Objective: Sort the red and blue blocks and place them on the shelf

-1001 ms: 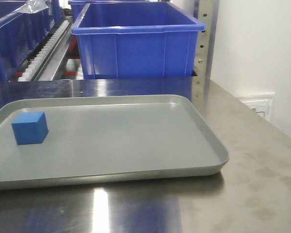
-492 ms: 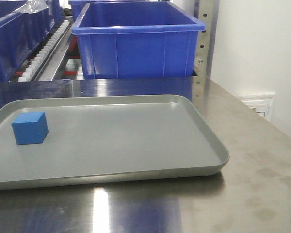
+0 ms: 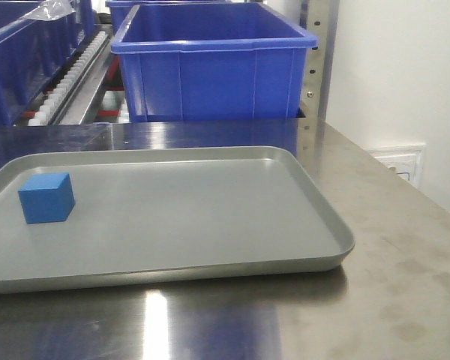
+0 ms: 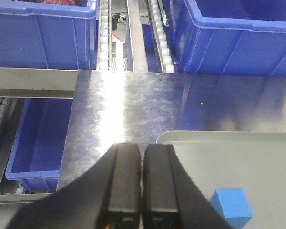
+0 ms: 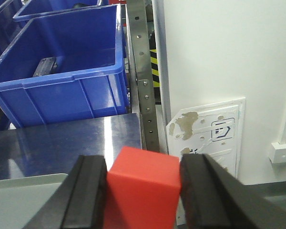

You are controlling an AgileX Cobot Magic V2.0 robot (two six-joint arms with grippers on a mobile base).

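Exterior front-facing view: one grey tray on the counter holds one blue block. Elsewhere, the right end effector clamps one red block; the left end effector is closed, empty.

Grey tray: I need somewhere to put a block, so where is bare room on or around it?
The tray is bare everywhere right of the blue block near its left edge. The steel tabletop is free right of the tray and in the strip before the blue crate. Crowded beyond that.

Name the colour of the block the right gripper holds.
Red block, best seen in the right wrist view.
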